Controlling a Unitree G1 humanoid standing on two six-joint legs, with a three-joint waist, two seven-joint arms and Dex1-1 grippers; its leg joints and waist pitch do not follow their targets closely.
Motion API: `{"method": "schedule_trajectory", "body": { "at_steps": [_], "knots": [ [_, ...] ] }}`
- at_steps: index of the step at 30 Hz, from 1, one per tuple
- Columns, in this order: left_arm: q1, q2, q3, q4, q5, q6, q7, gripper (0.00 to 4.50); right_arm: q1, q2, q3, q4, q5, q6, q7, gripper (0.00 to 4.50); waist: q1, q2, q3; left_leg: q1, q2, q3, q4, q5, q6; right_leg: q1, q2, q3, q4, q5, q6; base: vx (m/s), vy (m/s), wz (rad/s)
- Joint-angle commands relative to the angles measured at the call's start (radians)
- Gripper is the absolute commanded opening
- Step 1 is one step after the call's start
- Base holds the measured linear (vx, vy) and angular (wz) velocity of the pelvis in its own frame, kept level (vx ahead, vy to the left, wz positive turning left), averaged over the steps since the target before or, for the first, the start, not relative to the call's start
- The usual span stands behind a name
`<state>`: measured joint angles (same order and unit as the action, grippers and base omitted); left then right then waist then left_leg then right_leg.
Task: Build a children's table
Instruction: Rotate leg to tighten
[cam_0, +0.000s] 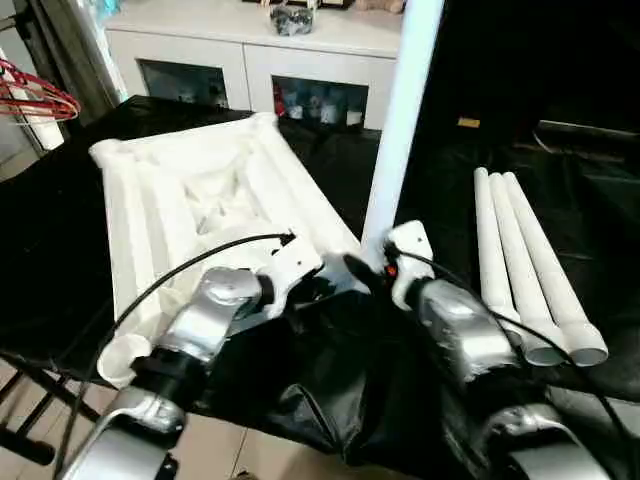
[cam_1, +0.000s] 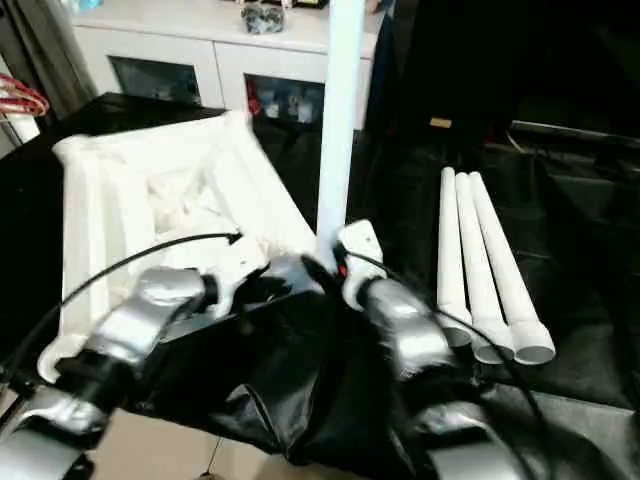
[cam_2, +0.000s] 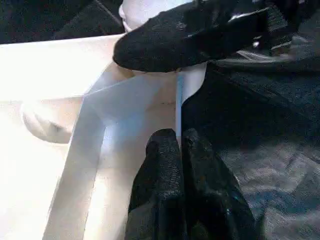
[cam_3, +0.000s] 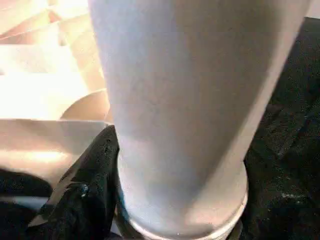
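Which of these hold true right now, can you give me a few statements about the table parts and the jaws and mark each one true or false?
1. One leg stands upright at a corner of the tabletop. True.
2. Four spare legs lie on the black cloth. False: three spare legs lie there, side by side.
3. The tabletop lies with its ribbed underside up. True.
4. The left gripper has its jaws wide open. False: they are shut on a thin edge of the tabletop.
5. The spare legs lie on the robot's left. False: they lie on its right, beyond the right gripper.
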<state>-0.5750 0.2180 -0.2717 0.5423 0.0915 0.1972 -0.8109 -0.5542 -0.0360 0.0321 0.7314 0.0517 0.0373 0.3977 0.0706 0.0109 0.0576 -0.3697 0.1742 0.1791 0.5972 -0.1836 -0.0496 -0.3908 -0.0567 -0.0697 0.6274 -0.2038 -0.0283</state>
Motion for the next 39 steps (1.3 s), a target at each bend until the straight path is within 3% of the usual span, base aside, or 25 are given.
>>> {"method": "schedule_trajectory", "body": {
  "at_steps": [1,7,15,20,26,28,29,34,39],
  "knots": [
    [-0.023,-0.051,-0.023,-0.021,-0.022,-0.043,0.001,0.0,-0.003,0.07,0.05,0.021,0.02,0.015,0.062,3.3,-0.003,0.005,-0.061,0.014,0.062,-0.03,-0.078,-0.268,-0.001,0.037,-0.103,0.064,-0.102,-0.3,-0.172,0.0,0.0,0.0],
    [0.016,0.004,-0.034,-0.066,-0.037,-0.064,-0.084,0.0,0.001,0.018,0.053,-0.01,0.034,0.0,0.153,3.99,-0.01,0.007,-0.062,0.009,0.062,-0.028,-0.077,-0.24,0.02,0.042,-0.102,0.063,-0.096,-0.236,-0.197,0.0,0.0,0.0],
    [0.049,0.088,-0.02,-0.102,-0.061,-0.088,-0.201,0.0,0.052,-0.12,0.101,-0.127,0.067,0.009,0.47,3.99,-0.006,0.005,-0.067,0.006,0.066,-0.025,-0.071,-0.176,0.062,0.049,-0.099,0.061,-0.082,-0.101,-0.233,0.0,0.0,0.0],
    [0.07,0.133,-0.014,-0.138,-0.098,-0.083,-0.291,0.0,0.078,-0.192,0.128,-0.189,0.104,0.039,0.635,3.99,-0.001,0.006,-0.065,0.006,0.067,-0.023,-0.069,-0.181,0.07,0.05,-0.099,0.059,-0.082,-0.124,-0.241,0.0,0.0,0.0],
    [0.096,0.193,-0.019,-0.169,-0.125,-0.077,-0.389,0.0,0.09,-0.239,0.147,-0.23,0.118,0.063,0.741,3.43,-0.001,0.006,-0.063,0.01,0.068,-0.023,-0.072,-0.204,0.059,0.044,-0.099,0.059,-0.088,-0.175,-0.241,0.0,0.0,0.0],
    [0.1,0.206,-0.023,-0.173,-0.125,-0.077,-0.405,0.0,0.093,-0.246,0.152,-0.242,0.126,0.074,0.763,3.28,0.002,0.003,-0.062,0.008,0.068,-0.023,-0.073,-0.199,0.056,0.046,-0.098,0.059,-0.086,-0.175,-0.236,0.0,0.0,0.0],
    [0.1,0.21,-0.023,-0.172,-0.124,-0.078,-0.409,0.0,0.094,-0.249,0.154,-0.246,0.13,0.079,0.772,3.23,0.002,-0.003,-0.063,0.009,0.068,-0.021,-0.072,-0.193,0.06,0.044,-0.097,0.059,-0.085,-0.17,-0.234,0.0,0.0,0.0],
    [0.098,0.21,-0.017,-0.171,-0.127,-0.076,-0.402,0.0,0.101,-0.249,0.166,-0.255,0.129,0.087,0.781,2.8,0.008,0.0,-0.065,0.01,0.067,-0.021,-0.07,-0.168,0.061,0.044,-0.099,0.06,-0.084,-0.16,-0.231,0.0,0.0,0.0],
    [0.096,0.193,-0.009,-0.163,-0.123,-0.077,-0.366,0.0,0.107,-0.23,0.165,-0.251,0.116,0.083,0.733,2.72,0.008,-0.001,-0.064,0.01,0.066,-0.021,-0.071,-0.179,0.054,0.043,-0.099,0.06,-0.087,-0.185,-0.224,0.0,0.0,0.0]
  ]
}}
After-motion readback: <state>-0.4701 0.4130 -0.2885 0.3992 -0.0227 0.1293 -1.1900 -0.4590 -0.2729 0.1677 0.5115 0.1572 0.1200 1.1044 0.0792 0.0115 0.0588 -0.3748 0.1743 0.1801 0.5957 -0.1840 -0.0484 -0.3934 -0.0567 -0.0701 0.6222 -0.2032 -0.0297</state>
